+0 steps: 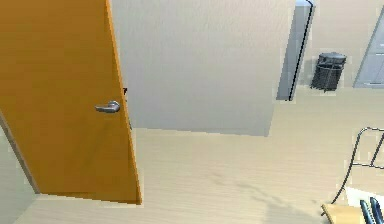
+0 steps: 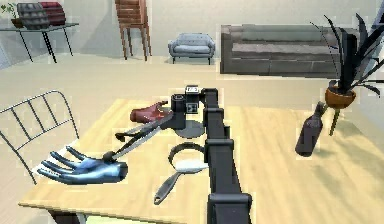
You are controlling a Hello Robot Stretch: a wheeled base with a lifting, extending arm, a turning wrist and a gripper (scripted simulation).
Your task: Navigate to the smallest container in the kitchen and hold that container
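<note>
**Arm side view.** Which item is the task's container cannot be told. The nearest in kind, a dark bottle [image 2: 312, 130], stands upright near the desk's [image 2: 270, 180] right edge, by a potted plant [image 2: 345, 85] at the desk's far right corner. The pincer [image 2: 135, 137] lies over the desk's middle, at the far end of the arm [image 2: 220, 160]. Whether it holds anything cannot be told. A blue hand-shaped figure [image 2: 85, 168] and a spoon [image 2: 172, 183] lie on the desk's near part. A wire chair [image 2: 35, 120] stands at the desk's left edge.

**Forward view.** An orange door [image 1: 70, 90] stands well apart from the desk's corner.
</note>
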